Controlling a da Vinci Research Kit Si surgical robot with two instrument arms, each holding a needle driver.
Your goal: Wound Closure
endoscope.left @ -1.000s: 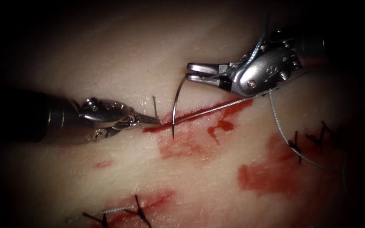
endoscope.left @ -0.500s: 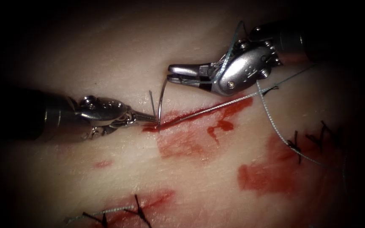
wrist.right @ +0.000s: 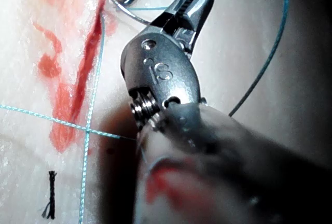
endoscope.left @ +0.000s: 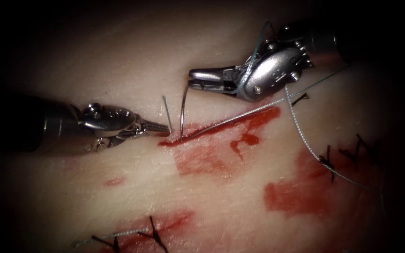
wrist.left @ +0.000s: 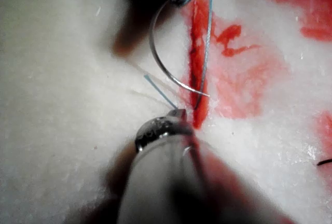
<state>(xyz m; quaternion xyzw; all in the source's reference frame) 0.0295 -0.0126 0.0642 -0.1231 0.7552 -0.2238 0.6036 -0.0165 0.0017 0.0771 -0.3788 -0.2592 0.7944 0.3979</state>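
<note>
Clearly, our right tool (endoscope.left: 191, 79) had its jaws clenched on the needle (endoscope.left: 183, 110) near its thread end, the curve hanging down with its point at the left end of the cut (endoscope.left: 221, 124) in the tissue (endoscope.left: 118, 56); whether the point had entered, we could not tell. Our left tool (endoscope.left: 165, 131) lay just left of the cut, tip beside the needle's point, jaws together and grasping the short tail of the thread. The thread (endoscope.left: 305, 140) ran along the cut and looped over the right tool. We judged the needle stiff, thin and slippery, best gripped flat behind its middle, and the tissue soft and yielding. Red fluid (endoscope.left: 202, 161) smeared the surface. No containers were present.
</note>
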